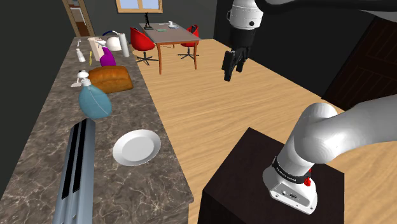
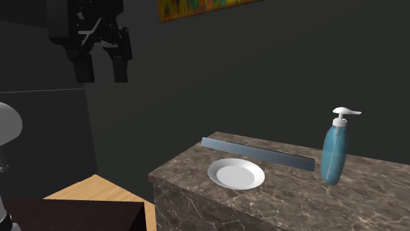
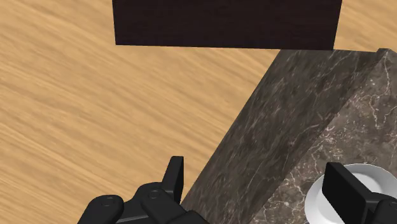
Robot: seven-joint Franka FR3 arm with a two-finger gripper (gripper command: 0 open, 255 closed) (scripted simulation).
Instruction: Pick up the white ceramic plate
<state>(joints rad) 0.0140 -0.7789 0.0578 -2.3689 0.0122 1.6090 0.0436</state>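
A dark marbled stone desk (image 1: 38,146) runs along the shoulder view's left, beside a light wooden floor (image 1: 216,108). On it a blue soap dispenser (image 1: 94,102) with a white pump stands upright, just beside a brown loaf of bread (image 1: 111,79). Farther along are a purple object (image 1: 107,58) and a white kettle (image 1: 114,42). A long grey metal strip (image 1: 76,172) lies lengthwise near the wall. Beyond the desk, two red chairs (image 1: 142,39) flank a wooden dining table (image 1: 167,33) under a window (image 1: 139,5).
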